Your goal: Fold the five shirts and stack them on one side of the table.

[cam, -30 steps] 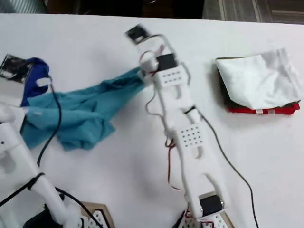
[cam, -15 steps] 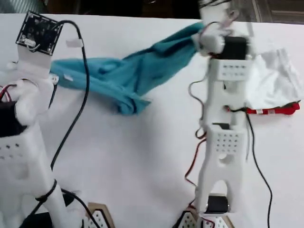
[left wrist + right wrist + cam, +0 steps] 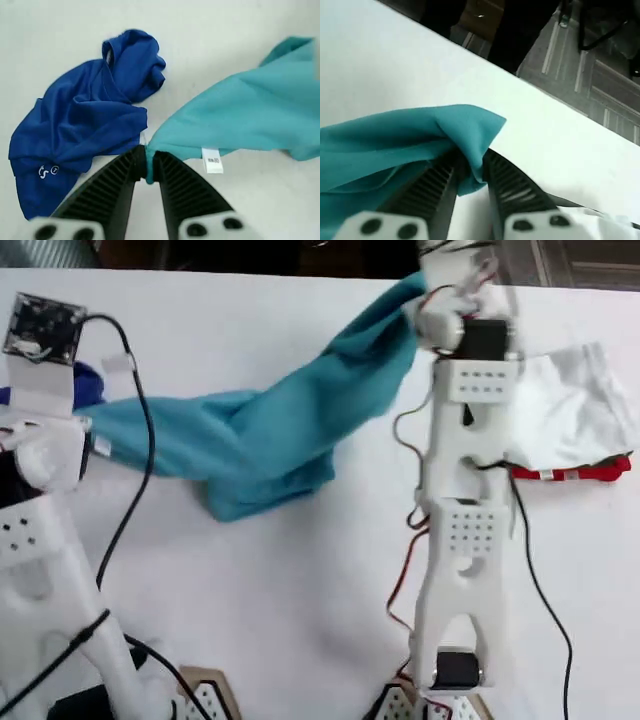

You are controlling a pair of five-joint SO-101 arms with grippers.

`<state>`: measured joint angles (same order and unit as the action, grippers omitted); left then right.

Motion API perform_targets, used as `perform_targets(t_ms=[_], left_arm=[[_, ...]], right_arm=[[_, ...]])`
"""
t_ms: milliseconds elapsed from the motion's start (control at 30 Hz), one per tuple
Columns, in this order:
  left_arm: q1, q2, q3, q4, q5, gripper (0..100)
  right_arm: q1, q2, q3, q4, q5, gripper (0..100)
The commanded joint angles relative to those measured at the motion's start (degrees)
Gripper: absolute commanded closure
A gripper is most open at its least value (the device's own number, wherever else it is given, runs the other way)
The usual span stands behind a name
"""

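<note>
Stretching teal shirt (image 3: 270, 430) between left claw (image 3: 148, 156) and right claw (image 3: 470, 161), both clamped on it; pulled wider than before; ready for flattening.

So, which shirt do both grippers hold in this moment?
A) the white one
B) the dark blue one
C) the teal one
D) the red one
C: the left gripper and the right gripper are each shut on one end of the teal shirt, which stretches between them.
</note>
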<state>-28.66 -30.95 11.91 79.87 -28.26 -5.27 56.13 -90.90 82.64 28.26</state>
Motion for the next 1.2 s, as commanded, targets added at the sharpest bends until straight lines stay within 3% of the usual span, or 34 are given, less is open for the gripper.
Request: perform_targets(t_ms=[0,100,200,367,533,833,1167], left_arm=[[-0.9,-1.8,6.4,-5.4,-2.3,97],[-1.2,-1.8,11.7,-11.3,-2.3,97],[-2.3,-1.8,15.7,-16.3,-2.3,97],[-3.8,-1.8,18.6,-20.8,-2.3,97],[-3.5,-1.8,18.1,-21.7,-2.3,97],[-3.5,-1.3,18.7,-23.4,-2.2,97],[-2.6,0.2,21.7,-28.4,8.4,97]], right_arm=[[-3.1,1.3,-0.4,-1.5,0.1,84.7],[-5.4,1.4,-0.4,-1.5,0.1,75.0],[-6.6,-1.8,-1.9,1.7,0.1,79.3],[-9.4,-8.1,-4.6,18.2,0.5,88.2],[-10.5,-10.3,2.3,19.0,0.3,91.8],[-18.2,-29.0,47.6,18.2,-1.7,91.5],[-25.2,-38.6,82.6,-6.5,-6.3,75.8]])
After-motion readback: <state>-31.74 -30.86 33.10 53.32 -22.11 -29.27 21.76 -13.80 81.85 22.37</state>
